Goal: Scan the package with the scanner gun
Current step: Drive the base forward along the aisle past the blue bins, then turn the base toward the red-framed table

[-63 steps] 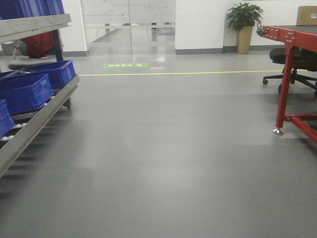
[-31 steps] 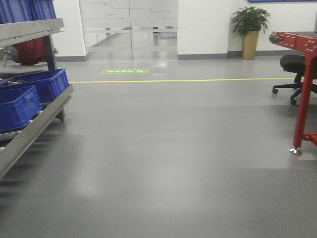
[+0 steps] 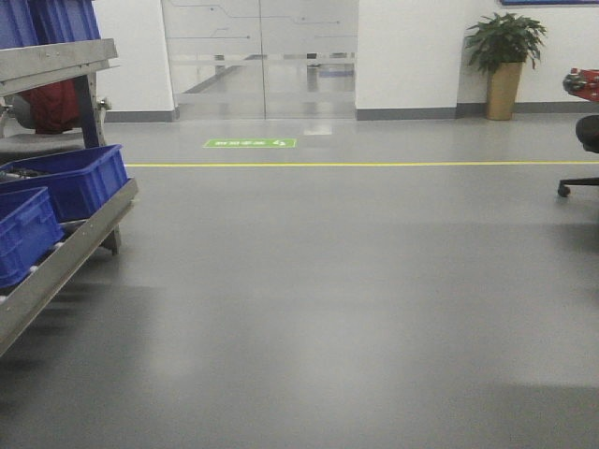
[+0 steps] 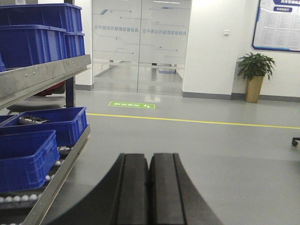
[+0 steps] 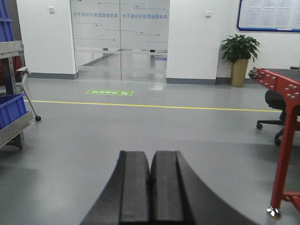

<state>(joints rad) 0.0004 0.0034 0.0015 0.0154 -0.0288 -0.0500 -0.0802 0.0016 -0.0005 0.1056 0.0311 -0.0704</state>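
Grey floor [image 3: 328, 309], blue bins [image 4: 28, 154]; left claw [image 4: 149, 159] and right claw [image 5: 150, 157] clenched, apparently empty.

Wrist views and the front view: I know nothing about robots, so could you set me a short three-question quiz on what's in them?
1. True or false: the left fingers are pressed together with nothing between them.
2. What stands against the far wall, right of the glass doors? A. potted plant B. ladder C. bicycle
3. Fill in: the bins on the roller rack are coloured ___.
Key: 1 true; 2 A; 3 blue.
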